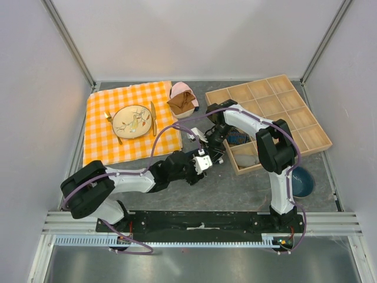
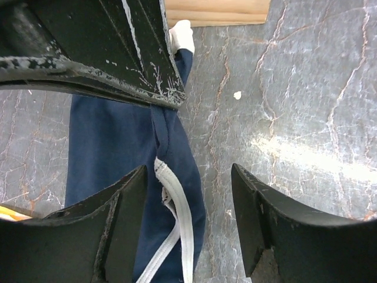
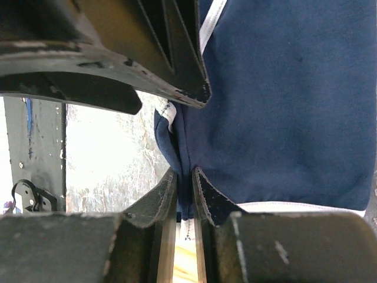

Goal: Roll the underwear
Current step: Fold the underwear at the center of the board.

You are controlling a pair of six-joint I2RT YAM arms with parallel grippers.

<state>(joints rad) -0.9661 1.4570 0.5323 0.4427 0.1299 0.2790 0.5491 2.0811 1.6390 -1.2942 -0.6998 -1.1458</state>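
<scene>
While right fingers (image 3: pixel 158 203) pinch a fold of the soft navy-blue cloth underwear (image 3: pixel 283 106), left fingers (image 2: pixel 268 206) gape over its white-trimmed edge. Its length runs ahead of them, open grey bench (image 2: pixel 306 106) alongside.

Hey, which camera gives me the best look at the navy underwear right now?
The right wrist view: the underwear fills it, with a fold pinched in the right tool. The left wrist view shows a strip of it with white trim held up off the table. The top view barely shows it.
</scene>
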